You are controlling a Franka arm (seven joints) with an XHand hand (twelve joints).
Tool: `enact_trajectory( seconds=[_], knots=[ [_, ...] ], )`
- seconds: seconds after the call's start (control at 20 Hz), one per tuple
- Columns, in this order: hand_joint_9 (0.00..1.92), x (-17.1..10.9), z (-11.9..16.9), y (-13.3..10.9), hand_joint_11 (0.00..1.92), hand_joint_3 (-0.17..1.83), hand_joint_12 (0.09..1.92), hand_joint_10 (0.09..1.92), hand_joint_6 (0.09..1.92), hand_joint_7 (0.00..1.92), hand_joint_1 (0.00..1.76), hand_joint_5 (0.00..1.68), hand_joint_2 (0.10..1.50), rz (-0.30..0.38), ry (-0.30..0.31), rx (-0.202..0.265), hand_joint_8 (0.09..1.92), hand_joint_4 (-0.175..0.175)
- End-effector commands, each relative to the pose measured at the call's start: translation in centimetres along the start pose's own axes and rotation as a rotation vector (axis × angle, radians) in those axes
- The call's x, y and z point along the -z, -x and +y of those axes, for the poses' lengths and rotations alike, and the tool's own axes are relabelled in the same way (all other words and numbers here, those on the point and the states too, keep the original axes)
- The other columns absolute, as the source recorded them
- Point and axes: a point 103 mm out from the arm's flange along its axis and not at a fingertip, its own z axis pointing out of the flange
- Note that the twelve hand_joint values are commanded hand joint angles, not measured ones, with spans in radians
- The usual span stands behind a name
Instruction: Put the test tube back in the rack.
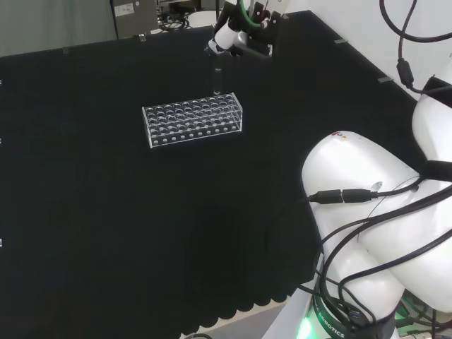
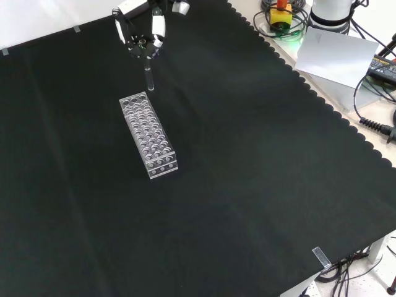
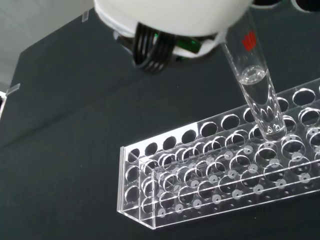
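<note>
You're mid-insert: black-and-white robot hand (image 2: 143, 34) is pinched on the clear glass test tube (image 2: 148, 77), upright, tip just over the clear acrylic multi-hole rack (image 2: 148, 133) at its far end nr the cloth's back edge. Next, imo: centre tip on a hole, lower straight, then release.

In the wrist view the rack (image 3: 225, 170) runs off the edge at 3 o'clock. The test tube's (image 3: 255, 85) top is hidden behind the blurred robot hand (image 3: 170, 15)
</note>
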Motion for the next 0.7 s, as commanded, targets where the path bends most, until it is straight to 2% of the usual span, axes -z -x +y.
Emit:
enact_trajectory(
  seconds=[0.05, 0.3, 0.7],
  knots=[
    [1.69, -0.6, 1.0, 0.3, 1.29, 0.62, 0.87, 0.34, 0.35, 1.8, 1.24, 1.43, 0.63, -0.012, -0.003, -0.014, 0.41, -0.175],
    [1.69, -1.9, 2.5, 1.1, 1.29, 0.62, 0.87, 0.34, 0.34, 1.8, 1.24, 1.43, 0.63, -0.027, -0.007, -0.011, 0.41, -0.175],
    [1.69, -2.7, 3.3, 1.0, 1.29, 0.62, 0.87, 0.34, 0.34, 1.81, 1.24, 1.43, 0.63, -0.027, -0.01, -0.026, 0.41, -0.175]
  ],
)
